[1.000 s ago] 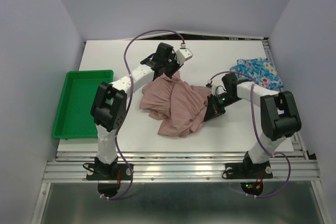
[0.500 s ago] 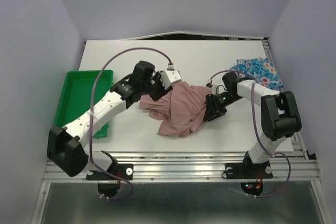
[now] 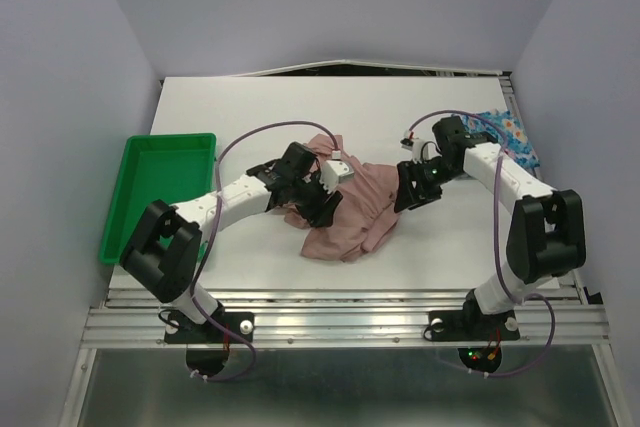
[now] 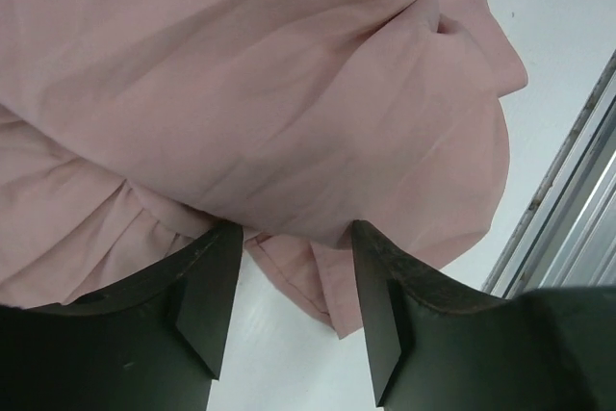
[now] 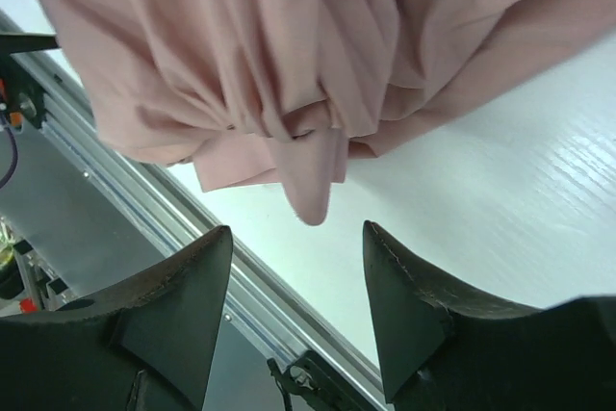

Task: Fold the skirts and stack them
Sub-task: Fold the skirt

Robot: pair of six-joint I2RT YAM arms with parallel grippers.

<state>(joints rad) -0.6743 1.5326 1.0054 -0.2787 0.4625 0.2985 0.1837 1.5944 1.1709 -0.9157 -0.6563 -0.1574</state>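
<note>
Risk: the pink skirt (image 3: 345, 215) lies bunched in the middle of the tabletop (image 3: 250, 107), with its layers overlapping. If you lower either tool into the heap and close it there, you may pinch several layers at once. A lift would then drag the whole heap instead of opening a hem.

Left tool (image 3: 325, 205): jaws apart, nothing between them, tips over a fold on the skirt's left side.

Right tool (image 3: 408, 194): jaws apart and empty, just beside the skirt's right edge. A loose corner of cloth points toward the gap.

Blue floral skirt (image 3: 508, 133): at the tabletop's far right edge, apart from both tools.
</note>
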